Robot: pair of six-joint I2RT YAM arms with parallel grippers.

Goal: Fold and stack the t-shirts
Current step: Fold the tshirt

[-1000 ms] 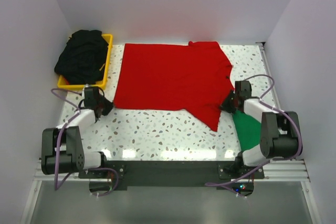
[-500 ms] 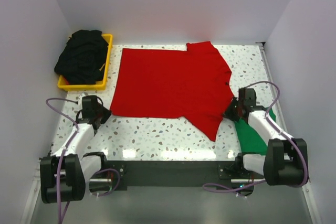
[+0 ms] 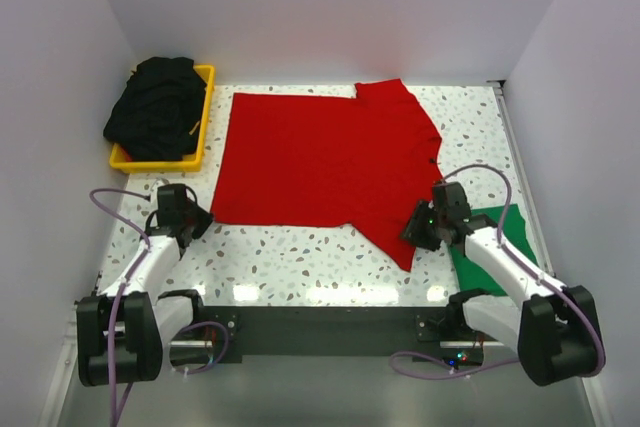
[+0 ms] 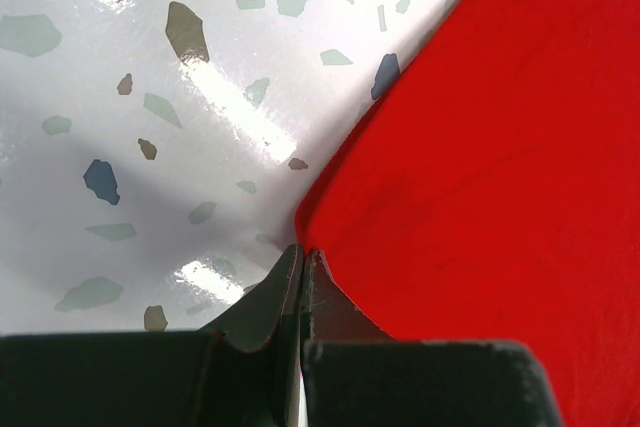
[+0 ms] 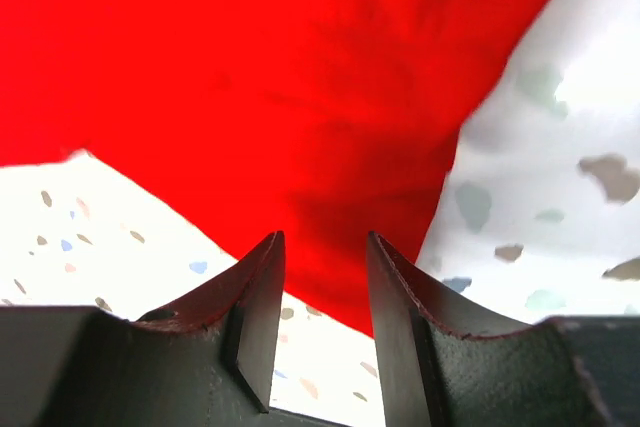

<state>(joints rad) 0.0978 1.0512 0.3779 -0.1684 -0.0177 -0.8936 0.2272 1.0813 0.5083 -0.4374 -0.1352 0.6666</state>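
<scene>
A bright red t-shirt [image 3: 325, 157] lies spread flat on the speckled table, one sleeve pointing to the near right. My left gripper [image 3: 196, 215] is shut on its near left corner [image 4: 305, 222], low at the table. Over the tip of the near right sleeve [image 5: 340, 197] my right gripper [image 3: 416, 230] stands open, nothing between its fingers [image 5: 262, 277]. A folded green t-shirt [image 3: 497, 240] lies at the near right, partly under the right arm. Black t-shirts [image 3: 155, 105] are heaped in the yellow bin.
The yellow bin [image 3: 206, 119] stands at the far left corner. White walls close in the table on three sides. Bare speckled tabletop [image 3: 300, 257] runs along the near edge between the arms.
The right gripper has opened and let go of the red sleeve, then shifted left and nearer, uncovering more of the green shirt. The left gripper stays shut in place.
</scene>
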